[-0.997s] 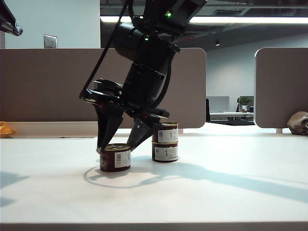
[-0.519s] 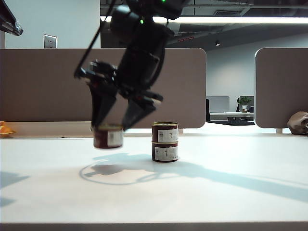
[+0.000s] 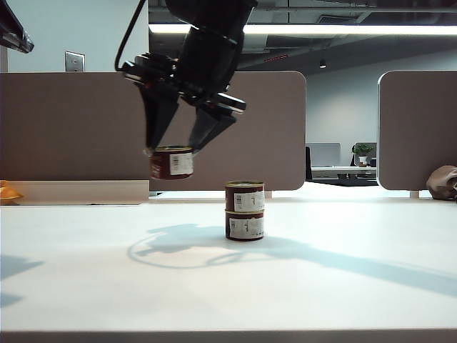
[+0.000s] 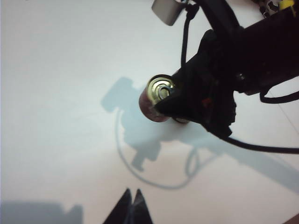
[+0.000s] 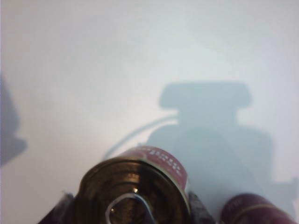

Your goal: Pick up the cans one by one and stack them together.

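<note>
Two cans stand stacked on the white table (image 3: 343, 286), an upper can (image 3: 245, 196) on a lower can (image 3: 245, 225). A third can (image 3: 171, 163) hangs in the air to the left of the stack, its base above the stack's top. My right gripper (image 3: 171, 150) points down and is shut on this can's sides; the gold lid (image 5: 135, 186) fills the space between the fingers, and the stack (image 5: 252, 210) shows beside it. The held can (image 4: 156, 95) also shows in the left wrist view. My left gripper (image 4: 132, 192) is shut and empty, high above the table.
Brown partition panels (image 3: 71, 128) stand along the table's far edge. An orange object (image 3: 8, 193) lies at the far left and a tan bag (image 3: 443, 182) at the far right. The right arm's shadow (image 3: 186, 246) falls left of the stack.
The right gripper has lifted the third can off the table, from beside the stack's lower can to above the stack's top. The left gripper and the stack have not moved.
</note>
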